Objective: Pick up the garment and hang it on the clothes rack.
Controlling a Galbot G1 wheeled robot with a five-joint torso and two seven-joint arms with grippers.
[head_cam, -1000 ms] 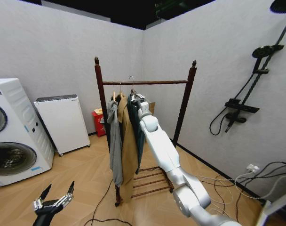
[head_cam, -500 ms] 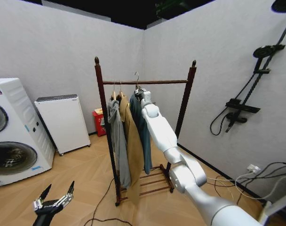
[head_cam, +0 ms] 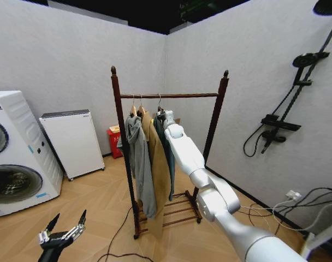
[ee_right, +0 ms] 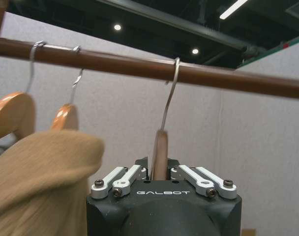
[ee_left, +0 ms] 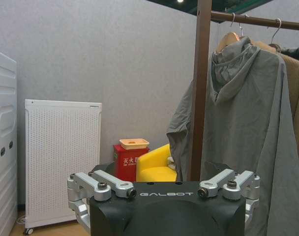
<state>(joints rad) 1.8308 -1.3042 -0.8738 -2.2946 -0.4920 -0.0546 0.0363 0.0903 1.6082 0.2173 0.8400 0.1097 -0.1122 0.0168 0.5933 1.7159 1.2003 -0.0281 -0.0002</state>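
Low at the left of the head view, the left gripper is held level well above the floor with its fingers spread apart and nothing between them. It is parked, well apart from the rack. Its own wrist view looks past those spread fingers at a white cabinet, a red box and the near post of the rack.

Moving right, three pieces hang side by side on the crossbar: a grey hooded jacket nearest the left post, a tan coat next, then the garment, dark teal, hanging straight down with its long axis upright. Its hanger hook sits over the crossbar in the right wrist view, so the hanging step looks done or nearly so.

The right arm reaches up and forward from the lower right, and the right gripper sits just under the crossbar at the top of the garment. In its wrist view the wooden hanger neck rises directly between the fingers, which lie close on either side and appear to grip it. The hanger is therefore straight ahead of and above this gripper, which is by far the nearer one.

Farther right, a black shower fixture is mounted on the wall.
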